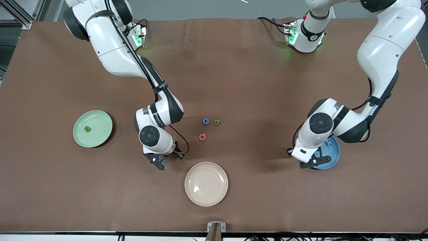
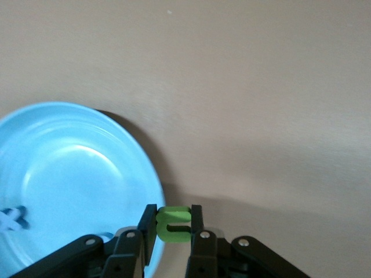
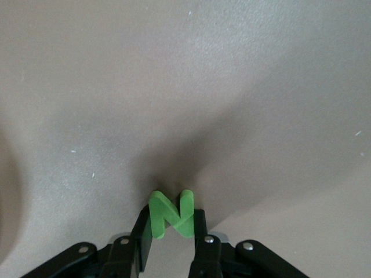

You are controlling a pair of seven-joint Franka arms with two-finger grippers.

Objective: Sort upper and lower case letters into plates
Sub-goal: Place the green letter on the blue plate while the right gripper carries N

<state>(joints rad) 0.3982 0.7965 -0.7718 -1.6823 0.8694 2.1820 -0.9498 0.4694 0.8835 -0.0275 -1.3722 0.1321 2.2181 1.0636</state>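
My right gripper [image 3: 171, 219] is shut on a green letter N [image 3: 168, 209], low over bare table between the pale green plate [image 1: 102, 118] and the cream plate; in the front view it [image 1: 159, 164] hides the letter. My left gripper [image 2: 174, 215] is shut on a green letter [image 2: 174, 227] over the rim of the blue plate [image 2: 69, 168]. In the front view that gripper [image 1: 311, 164] covers part of the blue plate [image 1: 334, 155]. A green letter [image 1: 87, 129] lies in the green plate. A blue letter [image 2: 11, 219] lies in the blue plate.
Three loose letters lie mid-table: a blue one [image 1: 206, 121], a green one [image 1: 217, 122] and a red-pink one [image 1: 202, 136]. A cream-beige plate [image 1: 206, 183] sits nearer to the front camera than they do.
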